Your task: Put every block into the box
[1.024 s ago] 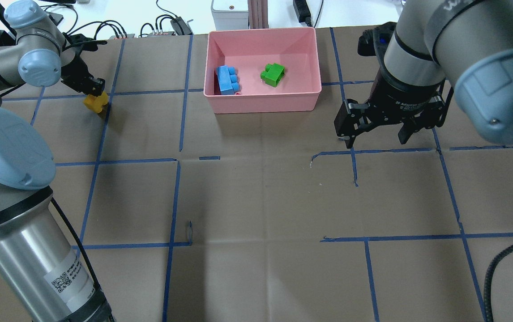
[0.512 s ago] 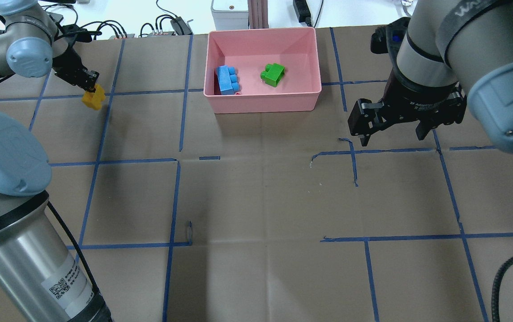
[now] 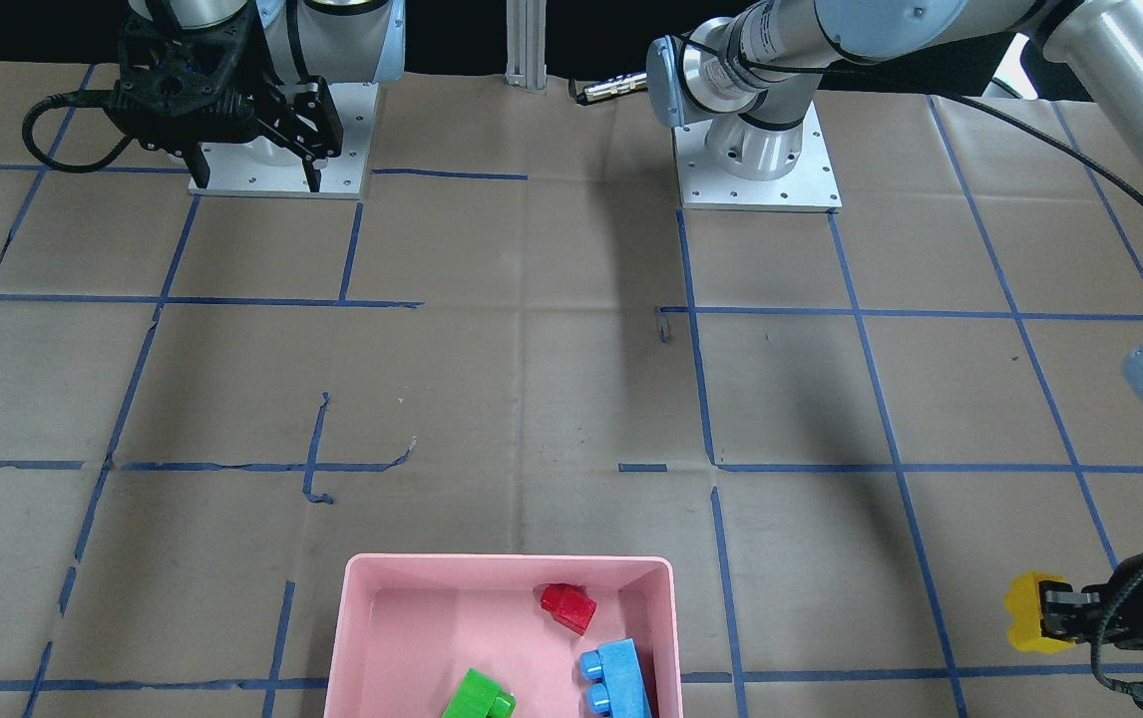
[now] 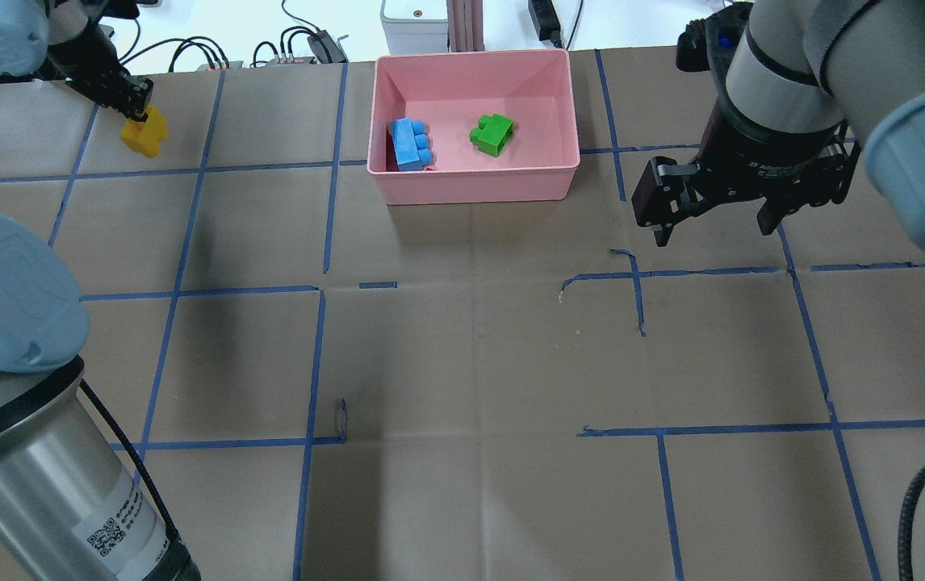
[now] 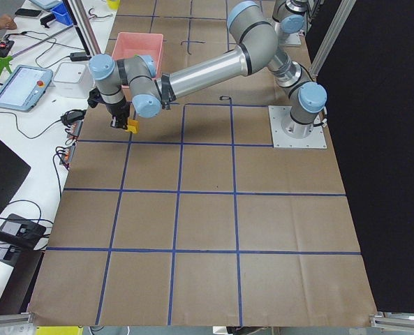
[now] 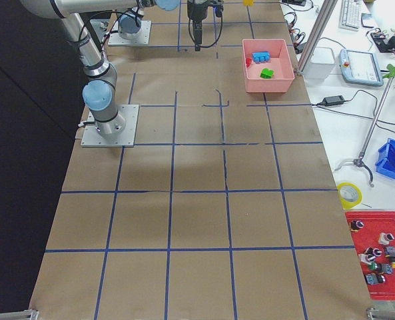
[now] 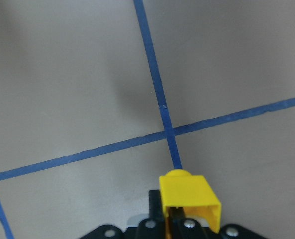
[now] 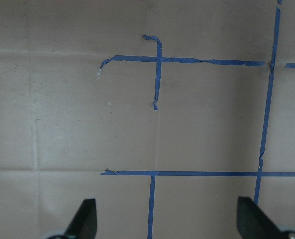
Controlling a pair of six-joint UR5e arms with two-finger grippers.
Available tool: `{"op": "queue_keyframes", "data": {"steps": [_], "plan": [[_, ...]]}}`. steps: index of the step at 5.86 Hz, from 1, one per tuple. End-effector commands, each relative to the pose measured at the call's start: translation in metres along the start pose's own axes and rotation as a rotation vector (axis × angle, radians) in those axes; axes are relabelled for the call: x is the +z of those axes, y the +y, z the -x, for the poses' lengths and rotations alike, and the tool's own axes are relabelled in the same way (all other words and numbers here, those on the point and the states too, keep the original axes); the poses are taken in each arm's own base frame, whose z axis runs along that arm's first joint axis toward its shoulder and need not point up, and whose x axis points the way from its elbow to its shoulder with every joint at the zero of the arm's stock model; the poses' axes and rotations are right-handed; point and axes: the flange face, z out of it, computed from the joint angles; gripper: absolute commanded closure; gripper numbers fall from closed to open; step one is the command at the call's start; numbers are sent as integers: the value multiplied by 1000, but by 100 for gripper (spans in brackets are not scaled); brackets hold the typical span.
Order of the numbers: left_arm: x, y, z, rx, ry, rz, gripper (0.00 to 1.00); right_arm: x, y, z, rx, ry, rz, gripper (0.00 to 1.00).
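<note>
My left gripper (image 4: 133,97) is shut on the yellow block (image 4: 144,133) and holds it above the table, far left of the pink box (image 4: 543,181). The block also shows in the left wrist view (image 7: 189,198) and in the front view (image 3: 1028,610). The light blue block (image 4: 410,144) and the green block (image 4: 491,134) lie inside the box. The red block (image 3: 568,605) lies in the box beside the blue one. My right gripper (image 4: 719,222) is open and empty above the table, right of the box.
Blue tape lines (image 4: 324,177) grid the brown table. Cables (image 4: 293,44) and a white device (image 4: 414,20) lie beyond the far edge behind the box.
My left gripper has risen at the far left with the yellow block. My right gripper has drifted right and farther back, still open.
</note>
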Motion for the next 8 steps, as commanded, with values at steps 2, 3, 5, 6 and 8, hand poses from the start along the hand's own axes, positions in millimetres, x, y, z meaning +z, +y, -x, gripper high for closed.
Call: {"op": "queue_keyframes", "data": {"steps": [2, 3, 5, 6, 8], "plan": [[-53, -41, -113, -54, 15, -5, 100, 1, -1, 0, 0, 0, 3, 0], [-54, -60, -193, -118, 45, -21, 100, 1, 0, 0, 1, -2, 2, 0], [-31, -86, -306, -212, 60, -48, 100, 1, -1, 0, 0, 0, 3, 0], [-2, -98, -346, -229, 64, -58, 100, 1, 0, 0, 0, 0, 2, 0], [48, -112, -365, -268, 103, -39, 100, 1, 0, 0, 0, 0, 2, 0]]}}
